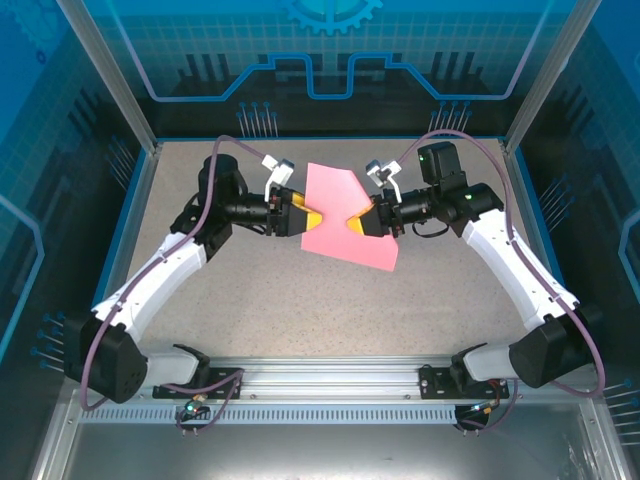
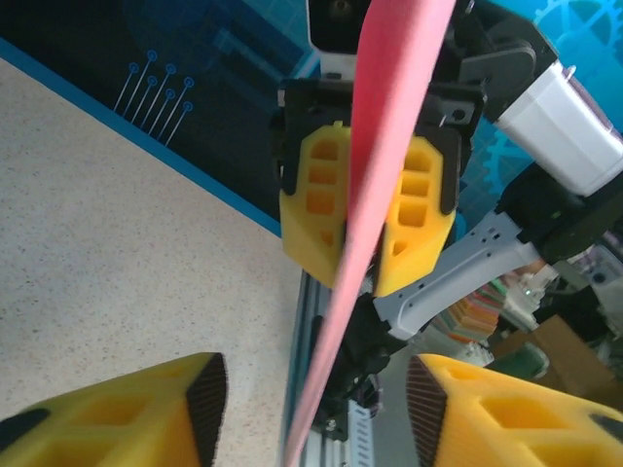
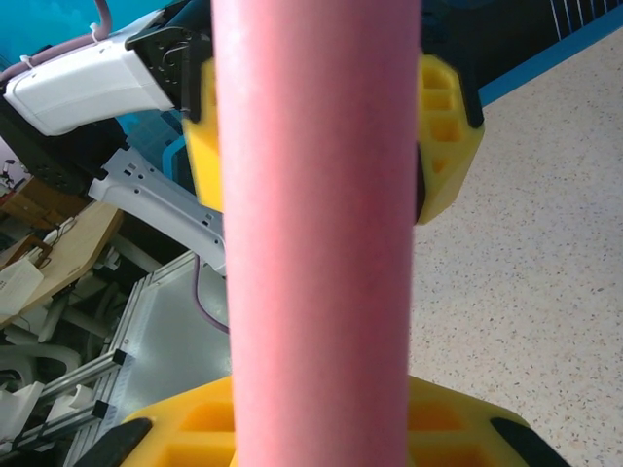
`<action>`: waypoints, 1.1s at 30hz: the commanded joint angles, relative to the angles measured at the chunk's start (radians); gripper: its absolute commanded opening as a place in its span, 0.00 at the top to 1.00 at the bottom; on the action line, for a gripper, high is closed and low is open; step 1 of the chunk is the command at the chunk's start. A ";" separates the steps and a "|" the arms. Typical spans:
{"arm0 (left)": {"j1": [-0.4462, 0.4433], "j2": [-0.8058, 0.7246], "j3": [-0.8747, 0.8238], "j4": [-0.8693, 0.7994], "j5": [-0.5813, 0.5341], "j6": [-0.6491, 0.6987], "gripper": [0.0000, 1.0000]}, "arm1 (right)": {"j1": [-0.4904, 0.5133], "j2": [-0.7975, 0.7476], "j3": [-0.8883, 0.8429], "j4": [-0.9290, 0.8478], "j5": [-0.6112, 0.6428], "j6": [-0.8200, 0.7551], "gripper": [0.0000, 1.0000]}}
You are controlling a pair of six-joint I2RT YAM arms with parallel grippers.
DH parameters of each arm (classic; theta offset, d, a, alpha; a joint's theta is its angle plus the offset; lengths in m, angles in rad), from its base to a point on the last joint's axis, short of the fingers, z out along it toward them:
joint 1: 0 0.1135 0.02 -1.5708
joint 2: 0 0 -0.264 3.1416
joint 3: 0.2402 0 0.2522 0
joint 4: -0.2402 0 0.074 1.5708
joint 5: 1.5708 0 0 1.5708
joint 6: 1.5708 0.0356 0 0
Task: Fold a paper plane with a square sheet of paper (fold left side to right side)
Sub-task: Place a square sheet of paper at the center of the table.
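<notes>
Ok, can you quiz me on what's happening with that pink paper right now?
1. True or false: the paper lies flat on the table.
2. Which gripper clamps the paper? A. left gripper B. right gripper C. neither
3. Fill in: the left gripper's jaws stand ____ around the paper's edge.

Key: 1 false, it is held up off the table; 2 B; 3 open.

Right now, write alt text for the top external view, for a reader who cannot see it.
A pink-red sheet of paper hangs above a speckled table between two facing grippers. The right gripper pinches its right edge; the left gripper stands open around its left edge.
</notes>
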State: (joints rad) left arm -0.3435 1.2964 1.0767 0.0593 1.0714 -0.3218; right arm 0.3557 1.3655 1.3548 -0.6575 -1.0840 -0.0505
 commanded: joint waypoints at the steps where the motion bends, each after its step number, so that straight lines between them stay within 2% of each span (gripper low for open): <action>1: -0.005 0.003 0.027 -0.019 0.019 0.036 0.56 | 0.011 0.002 0.019 -0.031 -0.014 -0.015 0.77; 2: -0.005 0.002 0.027 -0.020 0.016 0.035 0.60 | 0.011 0.001 0.017 -0.035 0.008 -0.016 0.75; 5: -0.006 -0.004 0.021 -0.043 -0.010 0.044 0.83 | 0.007 0.002 0.017 -0.051 0.083 -0.015 0.69; 7: -0.006 -0.008 0.004 -0.056 -0.037 0.046 0.93 | -0.001 -0.004 0.012 -0.059 0.188 -0.002 0.64; 11: -0.006 0.008 -0.064 -0.082 -0.119 0.039 0.97 | -0.033 -0.033 -0.036 -0.033 0.454 0.047 0.42; 15: -0.006 0.058 -0.157 -0.089 -0.233 0.007 0.98 | -0.065 -0.045 -0.108 0.012 0.650 0.125 0.26; 19: -0.007 0.144 -0.216 -0.093 -0.323 -0.020 1.00 | -0.072 -0.015 -0.154 0.032 0.741 0.206 0.21; 20: -0.006 0.170 -0.228 -0.081 -0.334 -0.024 0.99 | -0.071 -0.001 -0.169 0.050 0.743 0.236 0.25; 22: -0.006 0.230 -0.241 -0.064 -0.358 -0.034 1.00 | -0.066 0.031 -0.209 0.100 0.735 0.305 0.41; 25: -0.006 0.330 -0.208 -0.123 -0.414 -0.024 1.00 | -0.036 0.110 -0.274 0.204 0.718 0.422 0.60; 26: -0.006 0.358 -0.197 -0.142 -0.429 -0.017 1.00 | -0.024 0.142 -0.296 0.243 0.714 0.457 0.70; 29: -0.006 0.398 -0.180 -0.173 -0.473 -0.008 1.00 | 0.020 0.233 -0.337 0.347 0.709 0.553 0.88; 31: -0.005 0.415 -0.163 -0.210 -0.490 0.005 1.00 | 0.042 0.297 -0.335 0.371 0.729 0.589 0.95; 33: -0.006 0.426 -0.156 -0.232 -0.492 0.015 1.00 | 0.056 0.376 -0.318 0.377 0.731 0.605 0.97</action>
State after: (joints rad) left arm -0.3443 1.7111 0.8745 -0.1154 0.6144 -0.3370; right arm 0.3885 1.6821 1.0271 -0.3637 -0.3645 0.4576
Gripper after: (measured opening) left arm 0.046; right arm 0.041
